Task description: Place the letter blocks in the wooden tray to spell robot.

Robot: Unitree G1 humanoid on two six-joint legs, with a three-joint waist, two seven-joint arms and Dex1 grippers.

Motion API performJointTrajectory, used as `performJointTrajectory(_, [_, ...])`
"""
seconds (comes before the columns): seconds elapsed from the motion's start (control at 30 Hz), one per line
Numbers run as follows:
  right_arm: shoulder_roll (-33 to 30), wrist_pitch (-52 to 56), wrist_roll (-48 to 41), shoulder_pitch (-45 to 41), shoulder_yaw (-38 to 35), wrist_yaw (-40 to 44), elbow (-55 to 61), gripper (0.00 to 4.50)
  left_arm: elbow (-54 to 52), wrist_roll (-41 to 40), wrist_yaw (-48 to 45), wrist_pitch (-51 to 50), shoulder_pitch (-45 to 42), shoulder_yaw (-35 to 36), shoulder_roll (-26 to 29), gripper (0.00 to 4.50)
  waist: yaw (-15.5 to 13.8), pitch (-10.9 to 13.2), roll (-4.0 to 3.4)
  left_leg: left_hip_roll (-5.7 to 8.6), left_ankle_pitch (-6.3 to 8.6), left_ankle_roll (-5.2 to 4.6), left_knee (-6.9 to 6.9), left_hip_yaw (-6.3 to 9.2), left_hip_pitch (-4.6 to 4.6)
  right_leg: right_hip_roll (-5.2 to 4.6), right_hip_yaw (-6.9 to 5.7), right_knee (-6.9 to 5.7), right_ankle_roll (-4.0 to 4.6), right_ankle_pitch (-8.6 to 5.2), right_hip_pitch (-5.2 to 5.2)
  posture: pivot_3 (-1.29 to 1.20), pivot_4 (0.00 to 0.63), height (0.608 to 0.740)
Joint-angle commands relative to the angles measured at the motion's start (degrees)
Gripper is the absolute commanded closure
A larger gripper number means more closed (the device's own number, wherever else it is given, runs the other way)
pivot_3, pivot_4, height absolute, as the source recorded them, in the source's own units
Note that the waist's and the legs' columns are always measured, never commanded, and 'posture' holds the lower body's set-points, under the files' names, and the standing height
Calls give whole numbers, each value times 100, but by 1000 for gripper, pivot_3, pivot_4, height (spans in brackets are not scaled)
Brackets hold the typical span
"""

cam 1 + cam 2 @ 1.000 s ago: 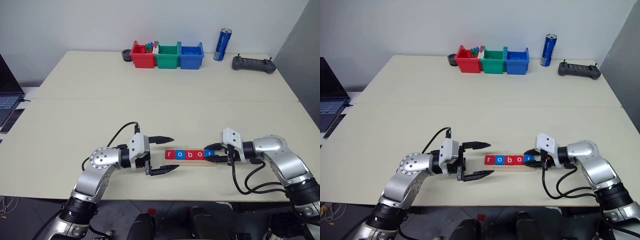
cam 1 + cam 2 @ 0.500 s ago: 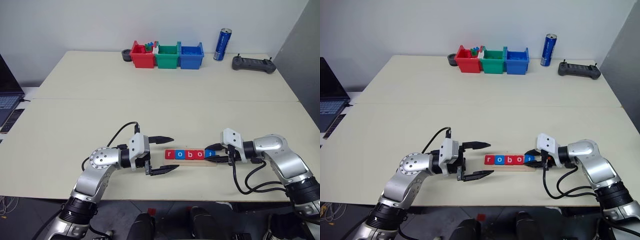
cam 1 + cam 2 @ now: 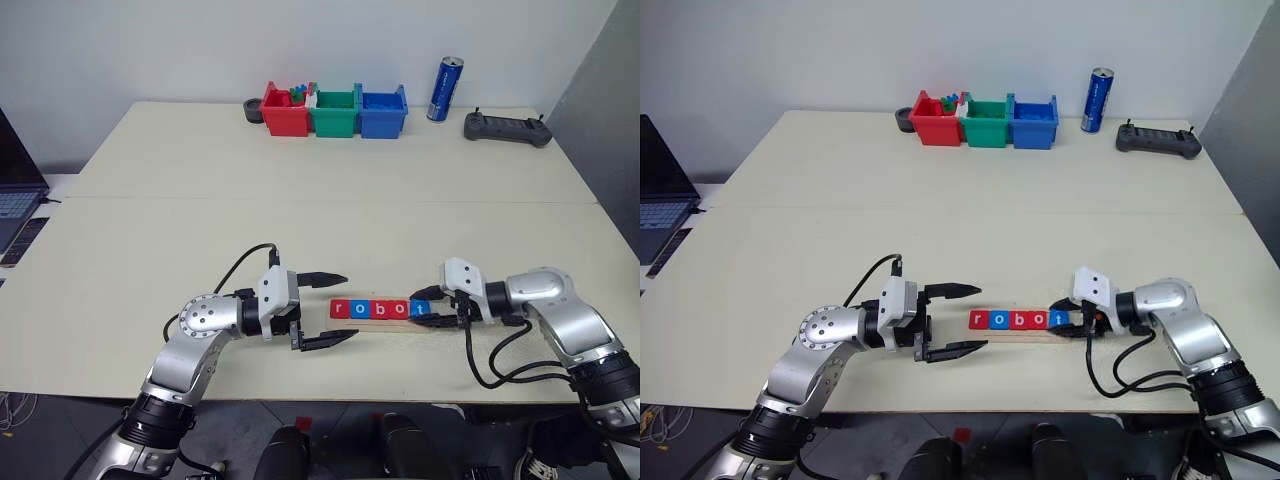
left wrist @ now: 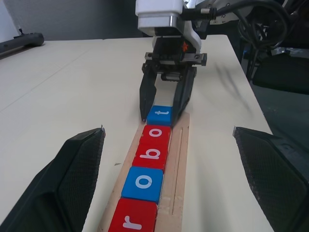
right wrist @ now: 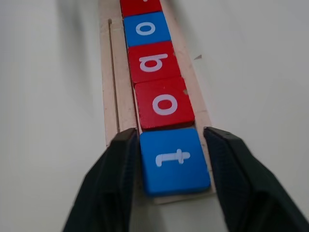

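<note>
Robotics lab or office, plain white wall (image 3: 150, 40), long beige tables (image 3: 330, 150), laptop (image 3: 15, 200), handheld controller (image 3: 507, 127), parts bins (image 3: 335, 112)

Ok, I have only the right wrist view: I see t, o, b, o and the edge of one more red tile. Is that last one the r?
Observer: Yes. The left wrist view shows the red r tile at the end of the row in the wooden tray, so the row reads robot.
Operator: And where is the left gripper?
Observer: The left gripper is open. It is just past the tray's r end and touches nothing.
Operator: What stands behind the tray?
Observer: At the table's far edge stand three bins, red, green and blue, with a blue can beside them.
</note>
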State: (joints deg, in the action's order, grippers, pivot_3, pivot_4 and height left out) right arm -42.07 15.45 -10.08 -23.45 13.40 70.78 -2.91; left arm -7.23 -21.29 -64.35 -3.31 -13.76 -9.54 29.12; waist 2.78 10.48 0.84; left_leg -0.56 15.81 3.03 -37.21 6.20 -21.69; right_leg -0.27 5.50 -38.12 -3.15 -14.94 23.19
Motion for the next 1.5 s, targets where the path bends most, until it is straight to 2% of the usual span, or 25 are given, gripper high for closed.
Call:
performJointTrajectory(0.03, [16,43,-43,-104,-53,39,38,1045,-217,-35,26,41,-41,79,30,0,1,0,0,0,0,0,0,0,0,0,0,0,0,0,0,0,150,740])
performJointTrajectory(0.13, [36,129,-111,-126,-127,5,79,62,-187,-28,28,57,-64,79,21,0,1,0,0,0,0,0,0,0,0,0,0,-1,0,0,0,0,150,740])
performJointTrajectory(0.5, [-402,580,-493,94,-805,-69,429,62,-177,-25,-17,123,-31,51,8,0,-3,0,0,0,0,0,0,1,-1,0,0,0,0,0,0,0,150,740])
performJointTrajectory(0.6, [-455,528,-498,102,-853,-72,336,643,-160,-22,-29,137,-34,41,-2,0,1,0,0,0,0,0,0,0,0,0,0,0,0,0,0,0,150,740])
performJointTrajectory(0.87, [-295,-266,46,101,-517,-271,-292,3463,-131,-4,-28,149,-72,12,-50,0,11,0,0,0,0,0,0,-1,0,1,1,0,0,0,0,0,150,740])
performJointTrajectory(1.33, [-199,-359,59,-21,-509,-155,-420,3463,-343,-60,34,35,86,113,83,0,23,0,0,-1,0,0,0,-1,1,1,1,-3,0,0,0,0,150,740])
performJointTrajectory(1.47, [-325,-297,-18,-18,-591,-21,-367,4391,-373,-74,47,18,108,118,108,0,18,0,0,0,0,0,0,-1,1,1,1,-2,0,0,0,0,150,740])
performJointTrajectory(1.5, [-331,-278,-28,-23,-600,-8,-351,4453,-372,-74,53,12,102,113,107,0,18,0,0,0,0,0,0,-1,1,1,1,-2,0,0,0,0,150,740])
